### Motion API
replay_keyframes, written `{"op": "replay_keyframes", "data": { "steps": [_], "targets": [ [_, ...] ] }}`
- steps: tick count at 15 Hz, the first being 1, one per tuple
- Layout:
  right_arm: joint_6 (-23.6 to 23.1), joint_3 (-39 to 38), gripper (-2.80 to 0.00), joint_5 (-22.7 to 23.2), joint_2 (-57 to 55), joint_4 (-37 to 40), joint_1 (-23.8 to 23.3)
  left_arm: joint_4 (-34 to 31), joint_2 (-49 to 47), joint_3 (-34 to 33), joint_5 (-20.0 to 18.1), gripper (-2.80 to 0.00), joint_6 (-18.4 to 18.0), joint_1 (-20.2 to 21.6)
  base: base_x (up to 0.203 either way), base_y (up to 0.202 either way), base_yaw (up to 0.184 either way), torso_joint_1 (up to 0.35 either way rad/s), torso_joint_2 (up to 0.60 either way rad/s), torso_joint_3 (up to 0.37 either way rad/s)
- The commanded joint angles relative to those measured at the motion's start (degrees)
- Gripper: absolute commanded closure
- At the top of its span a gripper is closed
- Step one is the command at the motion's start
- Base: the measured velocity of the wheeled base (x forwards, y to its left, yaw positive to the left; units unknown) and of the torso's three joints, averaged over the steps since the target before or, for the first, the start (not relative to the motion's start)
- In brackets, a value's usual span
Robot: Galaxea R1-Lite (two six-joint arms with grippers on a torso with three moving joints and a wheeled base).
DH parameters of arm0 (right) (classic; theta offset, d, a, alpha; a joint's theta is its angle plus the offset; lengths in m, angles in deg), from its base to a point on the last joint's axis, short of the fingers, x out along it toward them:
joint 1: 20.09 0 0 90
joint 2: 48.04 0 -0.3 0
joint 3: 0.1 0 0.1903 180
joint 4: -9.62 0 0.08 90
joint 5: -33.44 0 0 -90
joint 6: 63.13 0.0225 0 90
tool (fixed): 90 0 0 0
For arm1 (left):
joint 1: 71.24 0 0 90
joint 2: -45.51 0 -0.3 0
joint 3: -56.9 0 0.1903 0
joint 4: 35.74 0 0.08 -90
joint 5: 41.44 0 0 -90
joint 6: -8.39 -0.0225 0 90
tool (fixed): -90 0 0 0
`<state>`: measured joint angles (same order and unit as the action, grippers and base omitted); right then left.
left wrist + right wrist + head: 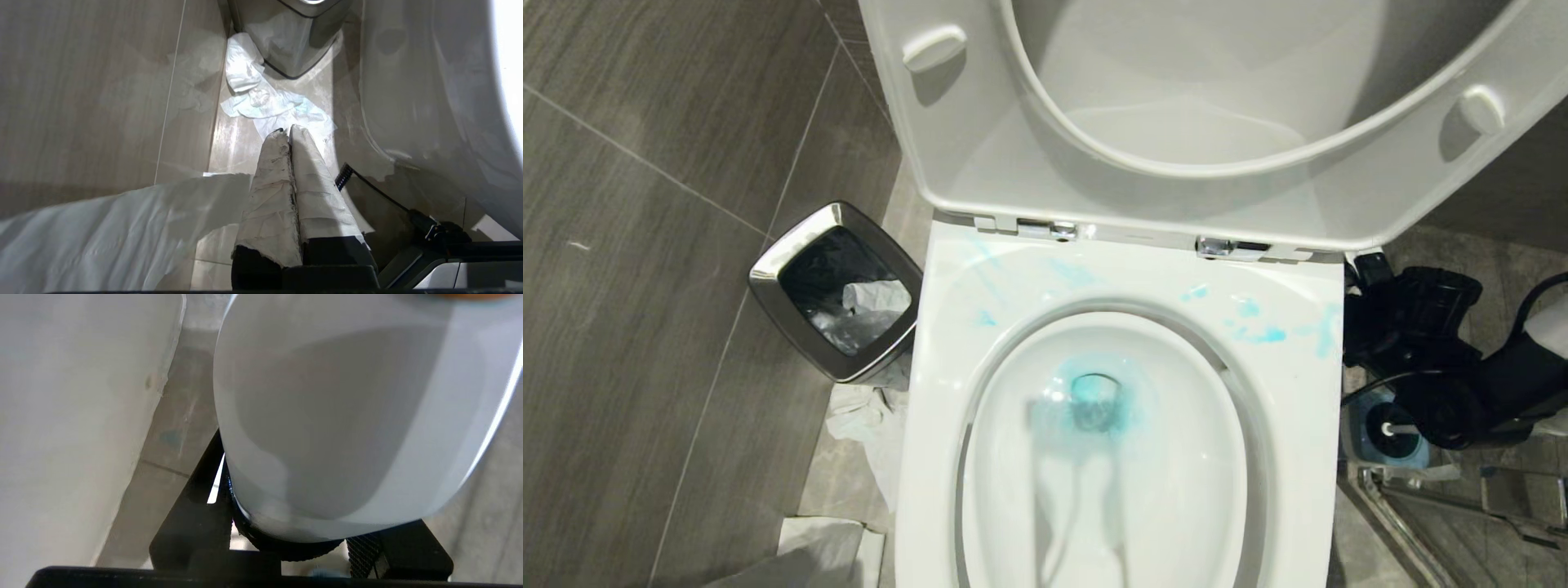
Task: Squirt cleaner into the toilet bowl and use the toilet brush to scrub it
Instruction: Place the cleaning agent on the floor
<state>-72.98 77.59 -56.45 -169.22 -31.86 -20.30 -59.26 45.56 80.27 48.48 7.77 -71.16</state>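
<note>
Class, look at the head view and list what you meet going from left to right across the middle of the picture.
Grey tiled wall → steel-rimmed trash bin → toilet bowl → right arm above the toilet brush in its holder.

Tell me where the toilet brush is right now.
In the head view the toilet brush stands in its holder on the floor, right of the toilet bowl, partly under the right arm.

Bathroom: toilet bowl (pixel 1111 457), raised seat, steel trash bin (pixel 837 290), tiled floor (pixel 645 245).
</note>
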Motion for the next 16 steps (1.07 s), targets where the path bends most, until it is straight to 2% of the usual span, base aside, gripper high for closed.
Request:
{"op": "replay_keyframes", "data": {
  "steps": [1,5,9,16],
  "targets": [
    [-0.4,2.4,0.00,0.1,-0.9,-0.2,0.1,0.0,0.0,-0.1,0.0,0.00,0.0,0.0,0.000,0.000,0.000,0.007,0.00,-0.207],
    [-0.5,5.9,0.00,0.1,-2.0,0.1,0.5,0.0,0.0,-0.1,0.0,0.00,-0.1,0.0,0.000,0.000,0.000,0.004,0.00,-0.153],
    [-0.5,9.4,0.00,0.1,-4.5,0.2,0.8,0.0,0.0,-0.1,0.0,0.00,-0.1,0.0,0.000,0.000,0.000,0.000,0.00,-0.013],
    [-0.5,10.8,0.00,0.2,-5.6,1.0,1.2,0.0,0.0,-0.1,0.0,0.00,-0.2,-0.1,0.000,0.000,0.000,0.000,0.00,-0.023]
  ]
}}
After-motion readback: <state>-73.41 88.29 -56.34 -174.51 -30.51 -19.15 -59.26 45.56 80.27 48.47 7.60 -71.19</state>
